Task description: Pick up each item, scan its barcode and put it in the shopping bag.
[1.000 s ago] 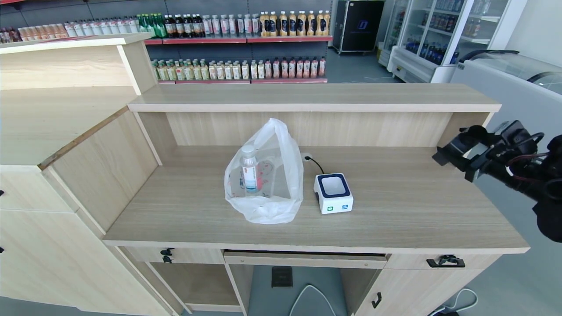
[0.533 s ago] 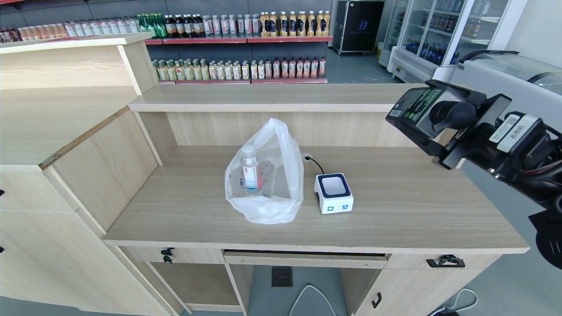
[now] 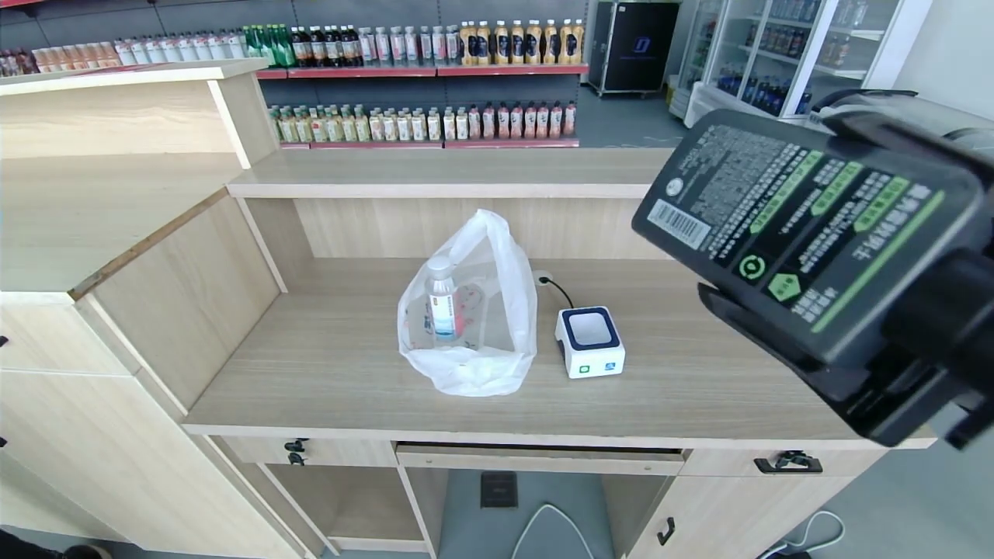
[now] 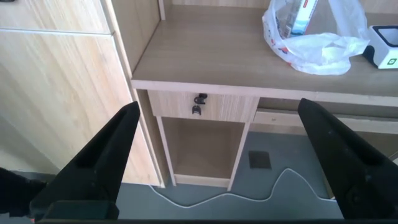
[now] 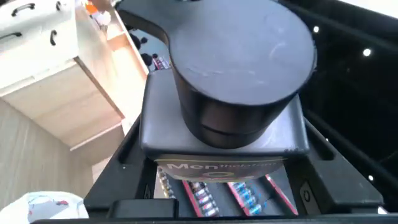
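One black bottle (image 3: pixel 800 225) clamped in right gripper (image 3: pixel 908 349).
Fingers spread wide, left gripper (image 4: pixel 224 162) holds nothing; shopping bag (image 3: pixel 466 326) at nine o'clock of scanner (image 3: pixel 590 341).

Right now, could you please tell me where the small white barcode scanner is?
In the head view, the small white barcode scanner sits on the wooden counter, just right of the white plastic shopping bag.

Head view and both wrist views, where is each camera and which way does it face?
Head view: on the head, facing forward and down at the checkout counter; right gripper clamping a black bottle at right.
Left wrist view: on the left wrist, low, facing the counter's drawer front past the open left gripper.
Right wrist view: on the right wrist, facing the bottle's cap.
Shared: head and left wrist views show the shopping bag and scanner.
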You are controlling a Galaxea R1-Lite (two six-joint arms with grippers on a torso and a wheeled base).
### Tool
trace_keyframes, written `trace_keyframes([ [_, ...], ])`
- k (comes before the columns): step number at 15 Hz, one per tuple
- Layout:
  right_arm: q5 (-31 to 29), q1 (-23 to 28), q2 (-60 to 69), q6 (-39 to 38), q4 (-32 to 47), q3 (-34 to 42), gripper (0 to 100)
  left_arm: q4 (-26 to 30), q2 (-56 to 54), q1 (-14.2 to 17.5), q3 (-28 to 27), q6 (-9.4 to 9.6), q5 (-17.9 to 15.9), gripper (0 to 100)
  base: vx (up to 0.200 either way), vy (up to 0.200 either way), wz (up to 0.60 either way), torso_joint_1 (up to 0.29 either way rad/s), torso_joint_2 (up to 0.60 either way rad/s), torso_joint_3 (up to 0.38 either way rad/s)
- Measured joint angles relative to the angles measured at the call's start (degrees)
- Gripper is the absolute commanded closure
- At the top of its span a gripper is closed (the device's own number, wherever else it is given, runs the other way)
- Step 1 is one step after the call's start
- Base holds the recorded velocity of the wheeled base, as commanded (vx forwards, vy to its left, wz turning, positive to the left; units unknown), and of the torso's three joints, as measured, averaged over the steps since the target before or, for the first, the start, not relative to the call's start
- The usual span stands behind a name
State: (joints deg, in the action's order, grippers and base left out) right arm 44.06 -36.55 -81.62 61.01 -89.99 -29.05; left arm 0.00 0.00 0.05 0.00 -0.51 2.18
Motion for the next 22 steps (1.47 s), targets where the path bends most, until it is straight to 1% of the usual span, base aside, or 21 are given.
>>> trace_keyframes([
  [1,0.06,-2.67,1.68,1.9,0.13,1.07,100,0.0,0.0,0.02,0.0,0.0,0.02,0,0.0,0.0,0.0,0.0,0.0,0.0],
  [2,0.09,-3.83,3.04,2.65,1.67,1.77,100,0.0,0.0,0.02,0.0,0.0,0.0,0,0.0,0.0,0.0,0.0,0.0,0.0],
  [4,0.2,-4.9,5.13,6.07,6.81,2.62,100,0.0,0.0,0.02,0.0,0.0,0.0,0,0.0,0.0,0.0,0.0,0.0,0.0],
  [7,0.09,-5.21,6.05,7.08,9.72,3.19,100,0.0,0.0,0.05,0.0,0.0,0.0,0,0.0,0.0,0.0,0.0,0.0,0.0],
  [13,-0.38,-5.34,1.13,7.24,9.76,2.18,100,0.0,0.0,0.0,0.0,0.0,0.02,0,0.0,0.0,0.0,0.0,0.0,0.0],
  [15,-1.45,-5.67,-0.24,7.22,10.05,1.94,100,0.0,0.0,0.05,0.0,0.02,0.0,0,0.0,0.0,0.0,0.0,0.0,0.0],
  [18,-1.72,-6.83,-0.77,7.19,9.79,1.94,100,0.0,0.0,0.0,0.0,0.0,0.02,0,0.0,0.0,0.0,0.0,0.0,0.0],
  [22,-1.69,-7.02,-0.83,7.24,9.91,2.12,100,0.0,0.0,0.0,0.0,0.0,0.0,0,0.0,0.0,0.0,0.0,0.0,0.0],
])
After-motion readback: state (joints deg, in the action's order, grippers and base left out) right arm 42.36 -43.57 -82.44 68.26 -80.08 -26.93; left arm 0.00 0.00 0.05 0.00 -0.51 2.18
